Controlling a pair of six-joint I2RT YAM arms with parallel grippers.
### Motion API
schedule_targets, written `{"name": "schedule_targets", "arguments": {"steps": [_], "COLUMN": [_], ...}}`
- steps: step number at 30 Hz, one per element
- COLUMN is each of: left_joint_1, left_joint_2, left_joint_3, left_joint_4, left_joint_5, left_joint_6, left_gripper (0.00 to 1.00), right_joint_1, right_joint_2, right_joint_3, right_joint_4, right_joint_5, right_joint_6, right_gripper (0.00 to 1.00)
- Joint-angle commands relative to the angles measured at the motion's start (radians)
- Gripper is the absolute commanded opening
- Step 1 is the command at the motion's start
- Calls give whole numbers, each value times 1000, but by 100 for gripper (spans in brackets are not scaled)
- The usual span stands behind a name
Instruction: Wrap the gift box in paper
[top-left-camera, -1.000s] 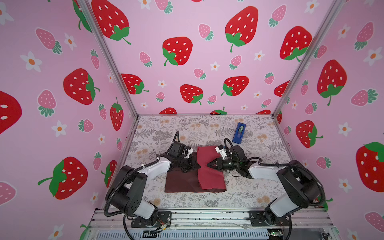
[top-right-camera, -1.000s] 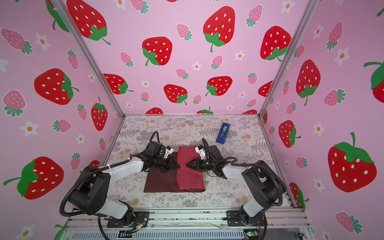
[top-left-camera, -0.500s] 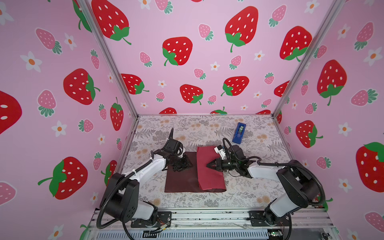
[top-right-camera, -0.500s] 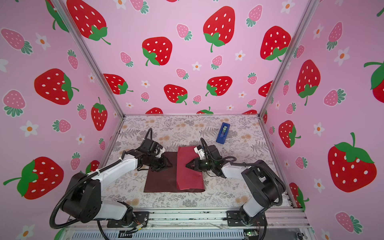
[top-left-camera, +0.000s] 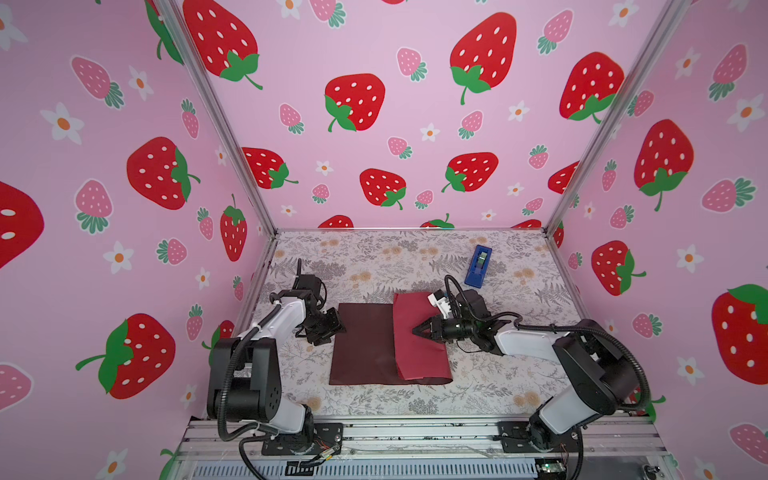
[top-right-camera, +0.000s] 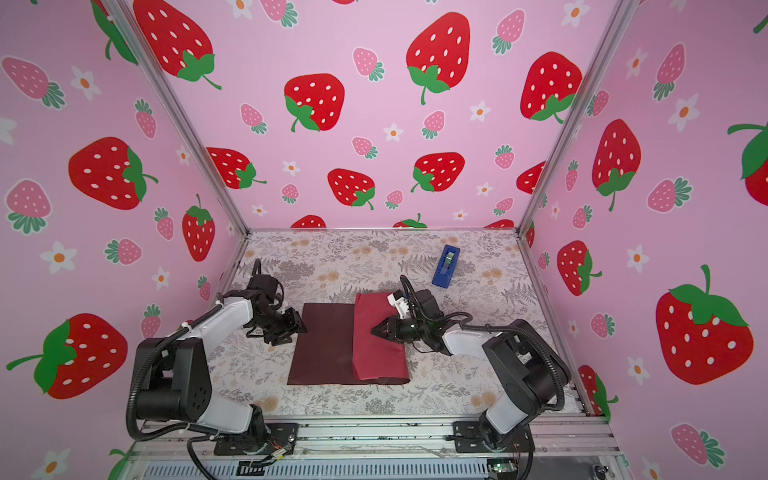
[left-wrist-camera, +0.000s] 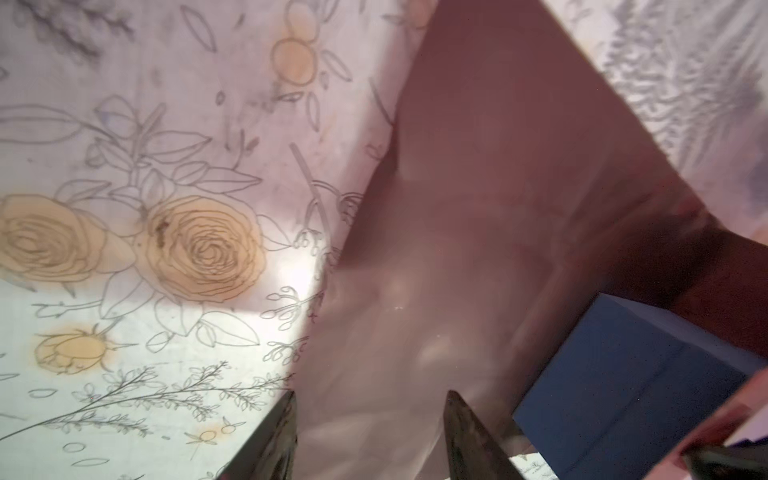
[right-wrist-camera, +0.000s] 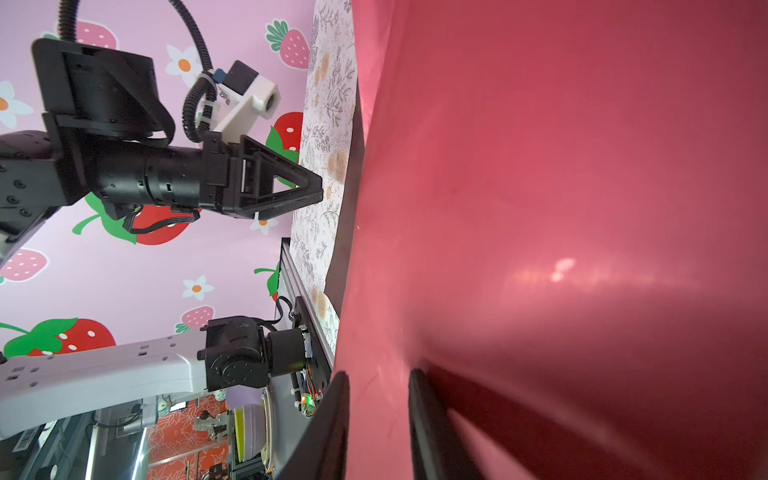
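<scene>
The paper (top-left-camera: 361, 345) lies flat on the table as a dark maroon sheet; its right part is folded over leftward as a brighter red flap (top-left-camera: 419, 357) (top-right-camera: 376, 357). In both top views the flap hides the gift box; only the left wrist view shows its slate-blue corner (left-wrist-camera: 623, 374), under the flap's edge. My right gripper (top-left-camera: 417, 330) (top-right-camera: 374, 331) (right-wrist-camera: 378, 376) is over the flap, jaws a little apart, with nothing seen pinched. My left gripper (top-left-camera: 336, 326) (top-right-camera: 298, 328) (left-wrist-camera: 372, 415) (right-wrist-camera: 307, 195) hovers open at the sheet's left edge and holds nothing.
A bright-blue tape dispenser (top-left-camera: 478, 266) (top-right-camera: 446, 266) stands at the back right, behind the right wrist. Pink strawberry walls close in the floral table (top-left-camera: 374, 257) on three sides, and a metal rail (top-left-camera: 415, 432) runs along the front.
My left gripper has opened and drawn back to the left, from over the paper beside the flap to the sheet's left edge. The right gripper has stayed over the flap.
</scene>
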Motion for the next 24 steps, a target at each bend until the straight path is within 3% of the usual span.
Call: {"name": "schedule_targets", "arguments": {"steps": [1, 8, 15, 24], "left_joint_1": [10, 12, 16, 17], "left_joint_2": [58, 134, 172, 186], "left_joint_3": [68, 78, 89, 80], "left_joint_4": [-76, -79, -110, -73], "left_joint_5": [-35, 35, -19, 178], "left_joint_6": [48, 80, 98, 133], "left_gripper": [60, 60, 61, 61], "right_joint_1": [6, 6, 6, 4], "right_joint_2": [41, 34, 32, 34], "right_joint_3": [-14, -10, -11, -4], "right_joint_4": [-124, -124, -124, -125], "right_joint_5": [69, 70, 68, 66], "right_joint_6": [-16, -13, -14, -12], "right_gripper": [28, 28, 28, 29]}}
